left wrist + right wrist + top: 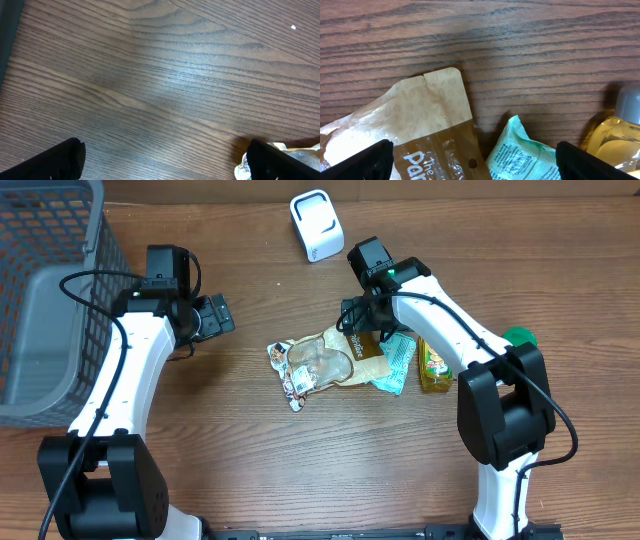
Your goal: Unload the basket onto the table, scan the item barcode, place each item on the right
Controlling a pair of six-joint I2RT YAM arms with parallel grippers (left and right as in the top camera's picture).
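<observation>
Wooden table point(250, 465), grey basket point(40, 330) at left — left claw point(165, 162), right claw point(480, 161) both gaping.

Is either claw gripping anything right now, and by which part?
Nothing is held. The left claw is open over bare table; the right claw is open above the brown pouch and teal packet.

Left arm point(135, 365): white curved link shells, black joint housings, black base block. Black cable point(112, 385) seen run along white link, looped free above upper joint. Right arm point(455, 325): same white shells and black joints. Second black cable point(562, 416) seen arced beside large black elbow housing. Green light point(393, 272) lit on right wrist housing. Left gripper fingers point(52, 162): matte black, blunt, rounded edges. Right gripper fingers point(357, 162): likewise matte black.
</observation>
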